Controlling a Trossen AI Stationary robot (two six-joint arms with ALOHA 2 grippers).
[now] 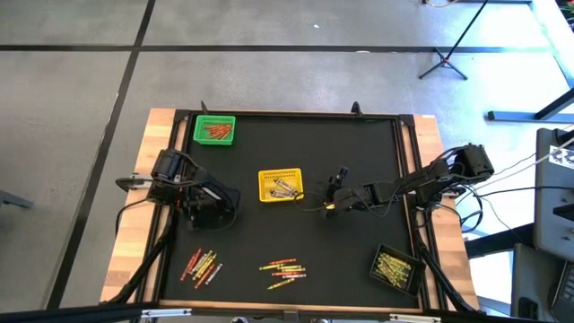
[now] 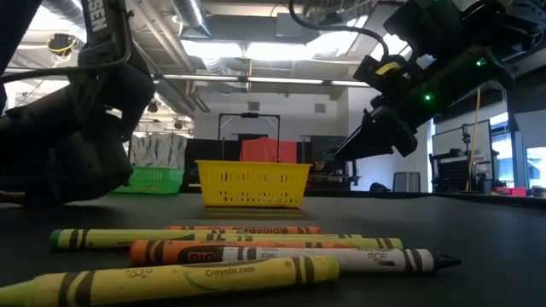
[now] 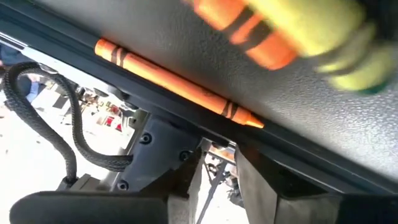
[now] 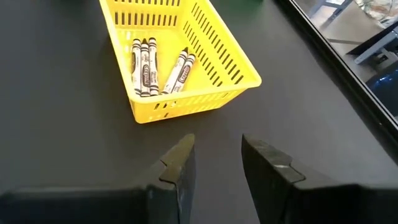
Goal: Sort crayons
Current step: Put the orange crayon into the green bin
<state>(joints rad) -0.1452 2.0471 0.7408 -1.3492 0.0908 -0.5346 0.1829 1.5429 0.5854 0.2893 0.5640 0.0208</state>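
Loose crayons lie on the black mat in two heaps, one near the front left (image 1: 203, 265) and one near the front middle (image 1: 284, 271); the low view shows them close up (image 2: 239, 256). My right gripper (image 4: 217, 162) hovers open just right of the yellow basket (image 4: 186, 102), with nothing between its fingers; in the high view it is at mid-table (image 1: 323, 201). My left gripper (image 1: 213, 205) is low over the mat at the left, behind the left heap. Its wrist view shows an orange crayon (image 3: 180, 84) lying along the mat's edge and blurred crayons (image 3: 292, 31) close by.
The yellow basket (image 1: 264, 186) holds a few pale crayons (image 4: 144, 65). A green basket (image 1: 199, 130) with orange crayons stands at the far left. A black basket (image 1: 377, 265) with yellow-green crayons stands at the near right. A raised dark rim (image 1: 404, 179) frames the mat.
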